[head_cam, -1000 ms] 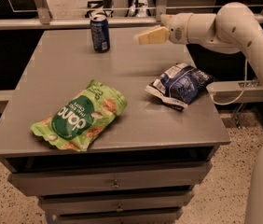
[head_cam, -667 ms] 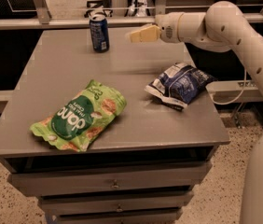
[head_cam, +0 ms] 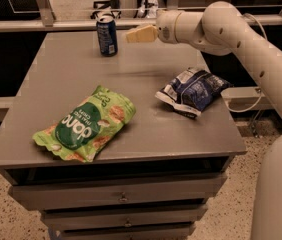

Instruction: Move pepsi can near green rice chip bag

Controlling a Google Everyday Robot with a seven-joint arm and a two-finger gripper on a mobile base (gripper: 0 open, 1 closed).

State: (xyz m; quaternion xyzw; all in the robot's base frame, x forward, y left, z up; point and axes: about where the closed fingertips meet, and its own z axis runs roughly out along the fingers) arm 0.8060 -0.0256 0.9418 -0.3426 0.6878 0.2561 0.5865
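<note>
Grey tabletop [head_cam: 181, 139] holds the pepsi can [head_cam: 107, 35] upright at 11 o'clock and the green rice chip bag [head_cam: 86, 126] at 7. The gripper [head_cam: 131, 35] hovers at the can's 3 o'clock; whether it is open I cannot tell. Better to grasp mid-body, level.

Pincer [head_cam: 130, 35] just beside pepsi can [head_cam: 107, 36]; open table [head_cam: 146, 84] between them

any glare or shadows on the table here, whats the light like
Camera view: warm, dim light. Mild sheen on the green rice chip bag and the dark blue snack bag, with thin shadows beneath both. No glare hides the pepsi can. The pincer hovers just right of it.
</note>
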